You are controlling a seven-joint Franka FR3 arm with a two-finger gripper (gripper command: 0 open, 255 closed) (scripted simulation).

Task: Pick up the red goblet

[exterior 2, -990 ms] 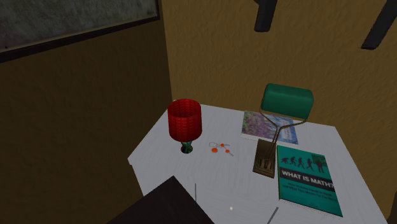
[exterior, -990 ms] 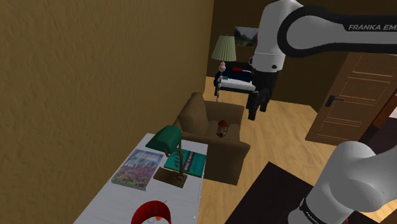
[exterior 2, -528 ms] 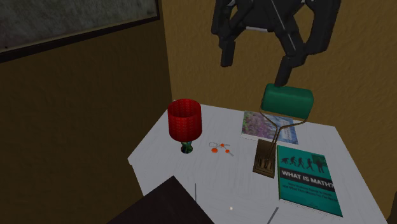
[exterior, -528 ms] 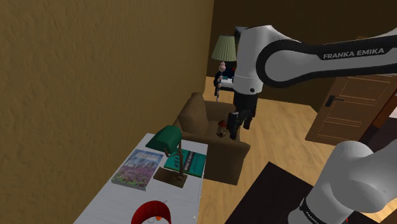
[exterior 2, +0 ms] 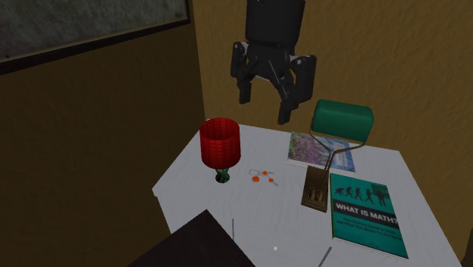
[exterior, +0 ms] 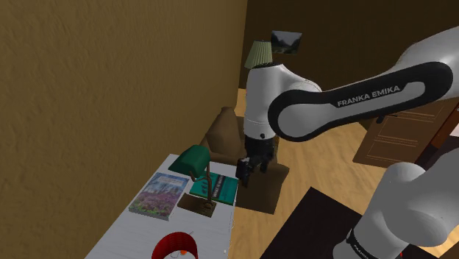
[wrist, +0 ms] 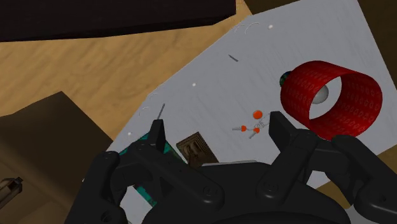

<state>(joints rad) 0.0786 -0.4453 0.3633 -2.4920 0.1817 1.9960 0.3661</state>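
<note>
The red goblet [exterior 2: 220,144], a red patterned cup on a short green stem, stands upright on the white table [exterior 2: 250,212] near its corner. It also shows at the shoulder view's bottom edge as goblet [exterior: 175,246]. My black gripper [exterior 2: 265,106] hangs open in the air above the table's far end, between the goblet and the lamp, touching nothing. In the shoulder view the gripper [exterior: 245,171] is past the lamp, well away from the goblet. From the wrist, the goblet [wrist: 331,98] lies off beside one finger of the gripper [wrist: 218,130], outside the gap.
A green desk lamp [exterior 2: 341,121] stands on the table with a teal book [exterior 2: 365,212] and a colourful book [exterior 2: 318,149] beside it. Small orange beads [exterior 2: 263,177] lie next to the goblet. A brown armchair [exterior: 221,132] and a wooden door [exterior: 397,140] stand beyond.
The arm has swung down and towards the table. The gripper has dropped from high above the armchair to just over the table's far end, staying open.
</note>
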